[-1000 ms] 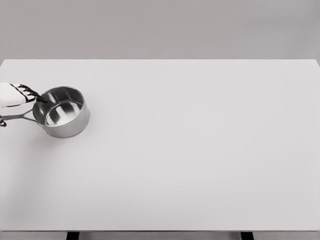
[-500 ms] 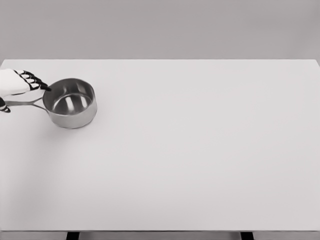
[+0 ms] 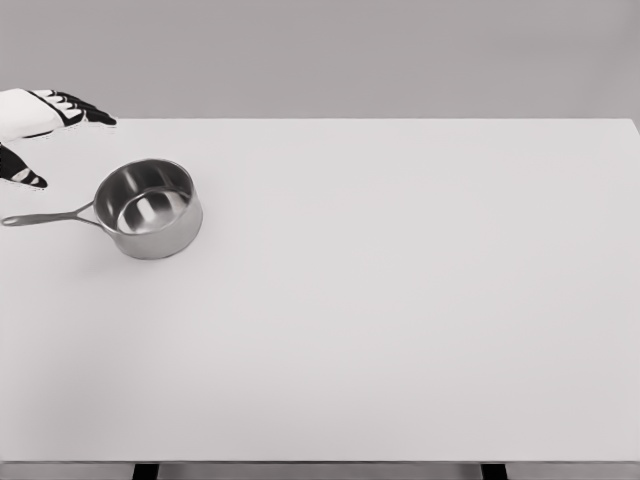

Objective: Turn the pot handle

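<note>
A shiny steel pot [image 3: 150, 210] stands upright on the white table [image 3: 400, 300] at the far left. Its thin handle [image 3: 45, 217] points left toward the picture's edge. My left hand [image 3: 50, 135] hovers above and behind the handle, clear of the pot, with fingers [image 3: 85, 108] spread and the thumb [image 3: 22, 176] apart below them. It holds nothing. The right arm does not show.
The table's far edge runs just behind the left hand. Dark table legs [image 3: 145, 470] show at the bottom edge.
The left hand has let go of the handle and risen up and back. The pot has shifted slightly right and its handle still points left.
</note>
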